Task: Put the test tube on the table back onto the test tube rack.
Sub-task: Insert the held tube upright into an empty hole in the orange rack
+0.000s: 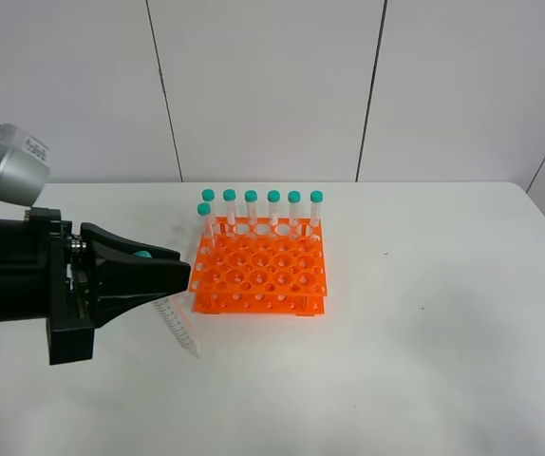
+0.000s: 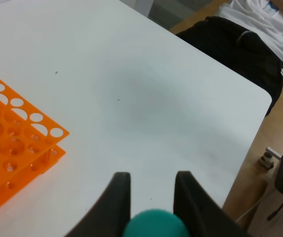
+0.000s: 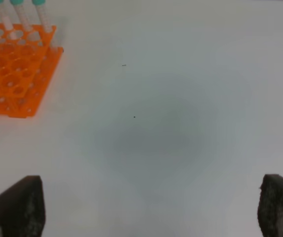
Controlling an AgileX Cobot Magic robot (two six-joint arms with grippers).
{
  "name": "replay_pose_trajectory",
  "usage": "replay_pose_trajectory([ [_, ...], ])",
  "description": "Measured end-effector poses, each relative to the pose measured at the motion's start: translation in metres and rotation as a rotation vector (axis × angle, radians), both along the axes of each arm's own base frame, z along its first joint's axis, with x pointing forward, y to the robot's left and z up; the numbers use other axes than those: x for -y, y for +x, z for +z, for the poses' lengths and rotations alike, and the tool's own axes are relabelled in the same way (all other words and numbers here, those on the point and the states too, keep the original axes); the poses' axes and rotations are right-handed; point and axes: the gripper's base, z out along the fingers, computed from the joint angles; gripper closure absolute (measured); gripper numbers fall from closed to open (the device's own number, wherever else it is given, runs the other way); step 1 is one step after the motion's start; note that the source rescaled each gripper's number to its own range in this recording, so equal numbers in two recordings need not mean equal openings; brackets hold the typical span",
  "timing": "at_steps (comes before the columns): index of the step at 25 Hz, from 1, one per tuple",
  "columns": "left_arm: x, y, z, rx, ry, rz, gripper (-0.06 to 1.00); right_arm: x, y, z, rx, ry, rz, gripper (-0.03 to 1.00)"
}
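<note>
- Behind the scene we see a pale wall [image 1: 272, 85] made of flat panels with thin dark seams between them.
- The table [image 1: 443, 313] is a plain white matte top with rounded corners. It is bare across its right half apart from a few tiny dark specks.
- In the left wrist view a person [image 2: 252, 42] in a white shirt and dark trousers sits just past the table's corner.
- The orange test tube rack [image 1: 258, 275] stands near the middle of the table. It has two tiers with a grid of round holes.
- The left gripper [image 2: 152, 177] is raised on the left, close to the high camera. Its black fingers [image 2: 119, 197] are pressed together on the test tube [image 1: 179, 328] just under its teal cap [image 2: 155, 224].
- The right gripper [image 3: 152, 181] hangs over bare table to the right of the rack. Its jaws are spread wide apart and hold nothing.
- The held tube hangs tilted with its conical tip pointing down, just beside the rack's near left corner. The tip is well clear of the table.
- Seven teal-capped tubes [image 1: 273, 211] stand upright in the rack. Six are along the far row and one is in the next row at the left end.
</note>
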Motion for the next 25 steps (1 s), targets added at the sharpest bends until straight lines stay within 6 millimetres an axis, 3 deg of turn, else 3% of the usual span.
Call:
replay_pose_trajectory([
  [17,-0.002,0.002,-0.001,0.020,0.027,0.014,0.94,0.000,0.000,0.000,0.000,0.000,0.000,-0.03],
  [25,-0.019,0.022,0.007,0.087,0.177,0.261,0.94,0.000,0.000,0.000,0.001,0.000,0.000,-0.03],
])
